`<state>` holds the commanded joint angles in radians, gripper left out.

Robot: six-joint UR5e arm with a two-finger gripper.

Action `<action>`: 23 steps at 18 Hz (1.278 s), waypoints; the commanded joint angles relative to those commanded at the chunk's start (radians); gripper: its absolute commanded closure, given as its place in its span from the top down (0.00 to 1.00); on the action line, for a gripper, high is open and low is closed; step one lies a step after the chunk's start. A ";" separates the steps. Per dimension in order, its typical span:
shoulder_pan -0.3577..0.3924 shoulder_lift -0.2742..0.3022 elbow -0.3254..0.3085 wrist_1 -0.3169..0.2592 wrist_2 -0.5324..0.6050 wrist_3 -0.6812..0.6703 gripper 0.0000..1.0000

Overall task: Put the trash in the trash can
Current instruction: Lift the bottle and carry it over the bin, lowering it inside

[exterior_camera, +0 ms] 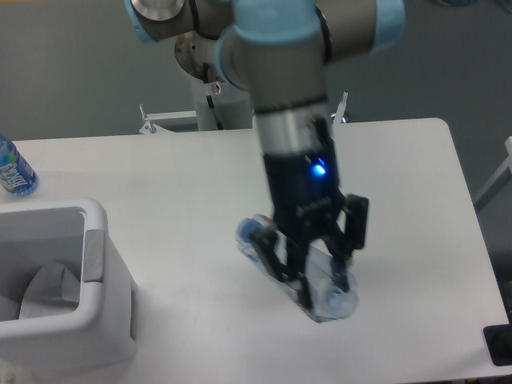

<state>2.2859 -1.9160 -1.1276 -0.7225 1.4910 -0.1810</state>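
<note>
**Bottle held crosswise, with a long carry to the bin**

Jaws closed on the clear plastic bottle (300,272), the gripper (318,276) grasps it across the lower body, near the base end, so the capped neck sticks out up and to the left, past the fingers (344,268). The bottle looks tilted and well clear of the tabletop (176,184). Crinkled thin plastic gives under pressure, so the hold could slacken or the bottle swivel between the pads during the swing. An off-centre grip adds to that risk, and a drop would leave it rolling on the bare surface. The trash can (96,264) stands well to the left of the bottle, at the near left corner, with white crumpled paper (52,288) showing inside. A blue-labelled bottle (12,170) stands behind the can, apart from the work. Above the jaws the wrist points down at a slant, a blue light glowing on it, and the arm rises steeply toward its base behind the bottle.
</note>
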 joint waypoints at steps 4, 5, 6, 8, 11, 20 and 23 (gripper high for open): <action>-0.111 0.006 0.018 0.000 0.000 0.002 0.48; -0.129 0.005 0.026 0.000 0.000 0.002 0.48; -0.144 0.005 0.031 0.000 0.000 0.002 0.48; -0.175 -0.003 0.037 0.000 -0.002 0.003 0.48; -0.245 -0.024 0.037 0.000 -0.002 0.002 0.48; -0.312 -0.083 0.029 0.000 -0.003 0.034 0.50; -0.312 -0.084 0.028 0.000 0.002 0.089 1.00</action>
<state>1.9742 -2.0003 -1.0998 -0.7225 1.4925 -0.0923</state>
